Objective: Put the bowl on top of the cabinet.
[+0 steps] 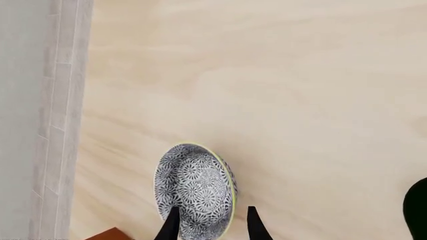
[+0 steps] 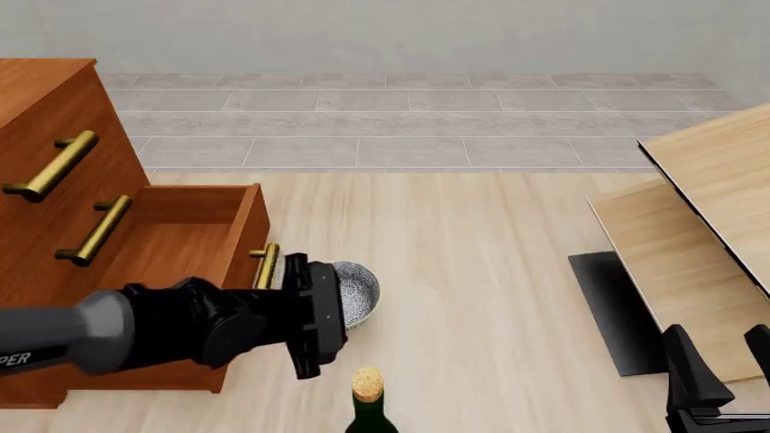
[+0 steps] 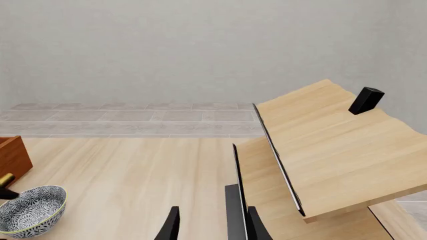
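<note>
The speckled grey-blue bowl [image 2: 357, 290] sits on the pale wooden table just in front of the cabinet's open drawer [image 2: 180, 244]. My left gripper [image 2: 337, 311] is at the bowl and open. In the left wrist view one finger [image 1: 171, 226] is over the bowl's [image 1: 193, 187] inside and the other finger [image 1: 255, 226] is outside its rim, with a gap on both sides. The reddish-brown cabinet [image 2: 49, 99] stands at the left, its top bare. The right gripper [image 2: 719, 347] hovers open at the near right, far from the bowl [image 3: 30, 210].
A dark bottle with a cork [image 2: 367, 401] stands close to the near edge, just right of the left arm. Pale light-wood furniture [image 2: 710, 207] with dark edges fills the right side, with a black panel [image 2: 614, 311] at its foot. Brass handles [image 2: 54, 167] stick out from the cabinet front.
</note>
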